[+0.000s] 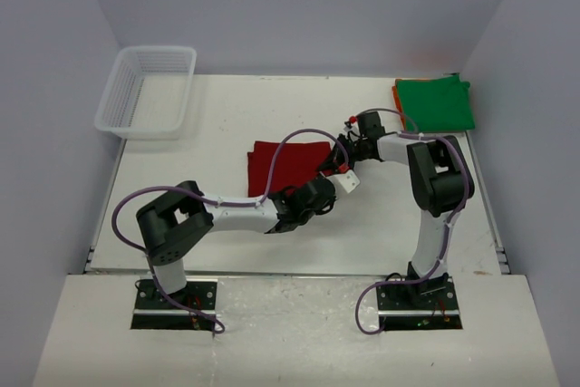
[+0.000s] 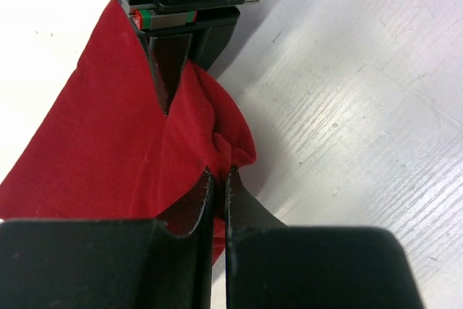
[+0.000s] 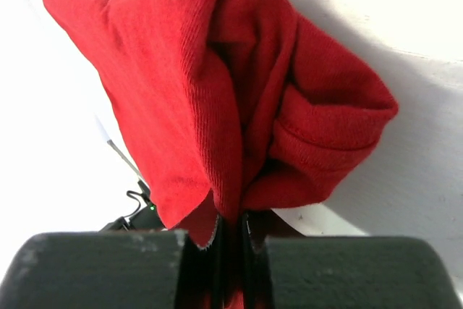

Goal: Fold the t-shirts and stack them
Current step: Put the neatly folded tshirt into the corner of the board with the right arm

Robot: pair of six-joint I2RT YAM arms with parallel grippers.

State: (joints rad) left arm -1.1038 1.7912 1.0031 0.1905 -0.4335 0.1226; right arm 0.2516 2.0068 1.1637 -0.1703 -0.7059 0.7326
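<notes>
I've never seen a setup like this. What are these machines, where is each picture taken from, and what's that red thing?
The machine is two robot arms bolted at the near edge of a white table. The wide picture looks down from above and behind them. The two close-ups come from a camera on each wrist, so the dark shapes at the bottom are that arm's own fingers. On the table lie a dark red t-shirt in the middle, a folded green t-shirt on top of an orange t-shirt at the far right corner, and a white mesh basket at the far left. Both the left gripper and the right gripper are shut on the dark red t-shirt, pinching its cloth close to each other.
</notes>
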